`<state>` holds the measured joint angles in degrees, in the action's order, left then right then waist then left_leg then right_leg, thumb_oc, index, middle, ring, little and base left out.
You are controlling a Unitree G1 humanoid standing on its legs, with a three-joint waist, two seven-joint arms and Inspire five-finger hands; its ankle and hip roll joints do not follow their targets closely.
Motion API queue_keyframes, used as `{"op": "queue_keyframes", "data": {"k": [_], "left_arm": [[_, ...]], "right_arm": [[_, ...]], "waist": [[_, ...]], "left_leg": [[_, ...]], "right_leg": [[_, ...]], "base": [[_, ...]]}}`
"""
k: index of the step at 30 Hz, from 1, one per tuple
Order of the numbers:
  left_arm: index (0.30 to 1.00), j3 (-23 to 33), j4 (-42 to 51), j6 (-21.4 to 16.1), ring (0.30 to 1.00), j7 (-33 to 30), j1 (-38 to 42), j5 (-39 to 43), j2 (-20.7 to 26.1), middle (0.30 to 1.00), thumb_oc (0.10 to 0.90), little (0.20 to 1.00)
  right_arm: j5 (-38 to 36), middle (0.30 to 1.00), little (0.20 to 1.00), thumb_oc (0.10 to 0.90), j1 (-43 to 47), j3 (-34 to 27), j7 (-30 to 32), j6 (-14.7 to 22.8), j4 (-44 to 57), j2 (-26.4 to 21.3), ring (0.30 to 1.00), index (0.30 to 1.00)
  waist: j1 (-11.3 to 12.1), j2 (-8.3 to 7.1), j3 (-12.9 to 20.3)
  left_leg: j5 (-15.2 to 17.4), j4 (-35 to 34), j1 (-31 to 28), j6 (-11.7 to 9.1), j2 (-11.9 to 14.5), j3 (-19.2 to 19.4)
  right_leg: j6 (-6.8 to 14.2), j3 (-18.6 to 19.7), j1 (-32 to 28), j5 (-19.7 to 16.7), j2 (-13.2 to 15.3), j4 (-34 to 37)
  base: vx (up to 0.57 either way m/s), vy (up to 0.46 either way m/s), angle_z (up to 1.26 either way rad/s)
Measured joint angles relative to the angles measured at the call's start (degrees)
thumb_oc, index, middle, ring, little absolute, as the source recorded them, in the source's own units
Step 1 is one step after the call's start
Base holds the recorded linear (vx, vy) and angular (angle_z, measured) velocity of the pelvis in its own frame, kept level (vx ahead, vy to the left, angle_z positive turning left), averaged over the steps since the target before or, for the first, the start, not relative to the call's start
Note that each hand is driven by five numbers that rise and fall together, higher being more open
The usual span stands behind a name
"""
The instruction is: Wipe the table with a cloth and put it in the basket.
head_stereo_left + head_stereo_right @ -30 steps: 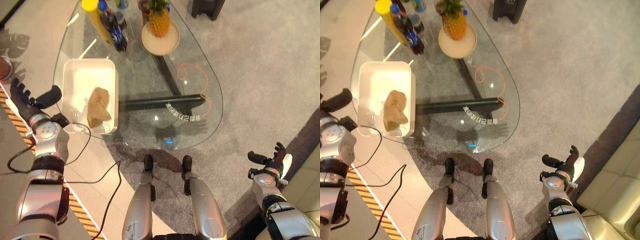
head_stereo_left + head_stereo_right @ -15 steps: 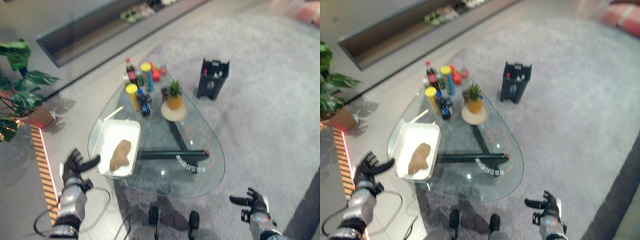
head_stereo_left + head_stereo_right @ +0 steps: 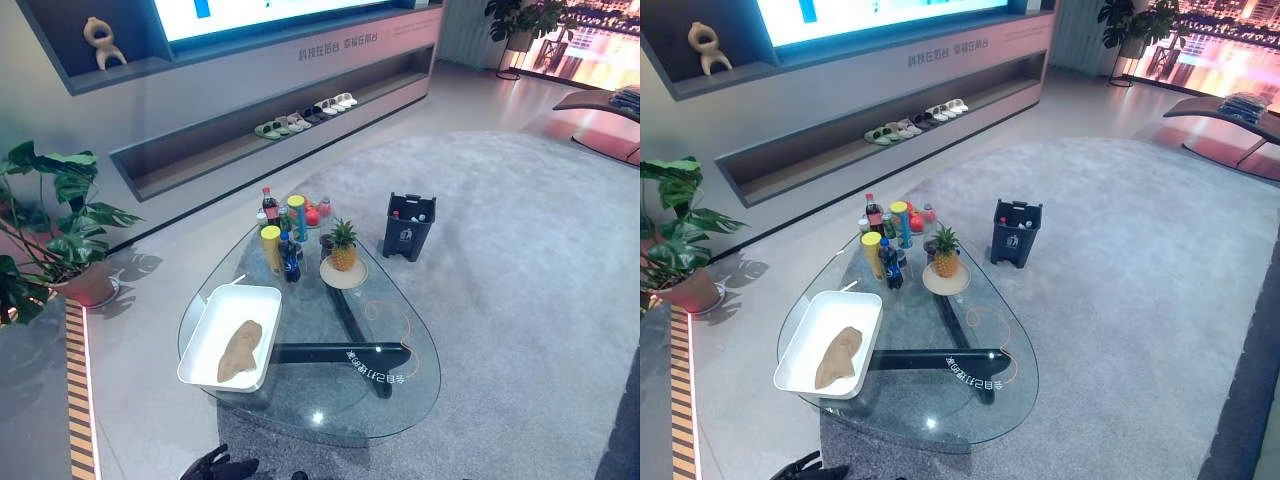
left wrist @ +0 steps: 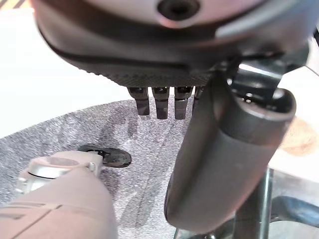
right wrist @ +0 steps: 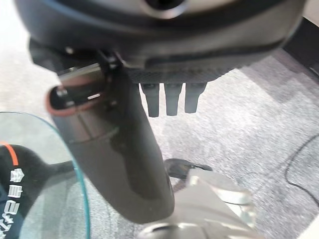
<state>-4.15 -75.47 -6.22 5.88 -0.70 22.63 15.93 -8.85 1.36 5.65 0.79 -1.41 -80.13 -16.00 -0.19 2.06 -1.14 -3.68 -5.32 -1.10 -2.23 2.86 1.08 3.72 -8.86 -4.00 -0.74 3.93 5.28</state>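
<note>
My left hand hangs low beside the glass bench, fingers straight and loose, thumb out, holding nothing. My right hand hangs the same way over the grey carpet at the bench's near edge, fingers relaxed and empty. The brown cloth lies inside the white basket on the bench's left part. Bottles and a pineapple on a plate stand farther back.
</note>
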Motion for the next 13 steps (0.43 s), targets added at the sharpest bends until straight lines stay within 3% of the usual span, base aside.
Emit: {"op": "queue_keyframes", "data": {"k": [7,13], "left_arm": [[0.9,-0.24,-0.18,4.77,0.9,0.01,0.35,-4.14,0.01,0.9,0.8,0.9],[0.9,-1.93,-0.37,5.57,0.9,-0.1,0.31,-4.33,0.0,0.9,0.8,0.9]], "right_arm": [[0.01,0.9,0.9,0.8,0.14,1.04,-0.23,-0.51,0.25,-0.38,0.9,0.9],[1.02,0.9,0.9,0.8,0.19,1.17,-0.6,-0.55,0.25,-0.38,0.9,0.9]], "waist": [[-0.12,0.37,0.14],[-0.08,0.01,-0.1]], "left_leg": [[0.15,0.27,-0.86,-0.03,0.03,0.23],[0.2,0.3,-0.87,0.05,0.0,0.3]], "right_leg": [[0.05,-0.03,-0.52,0.24,-0.01,-0.01],[0.08,0.06,-0.52,0.21,0.0,-0.02]], "base": [[0.0,0.0,0.0],[0.0,0.0,0.0]]}}
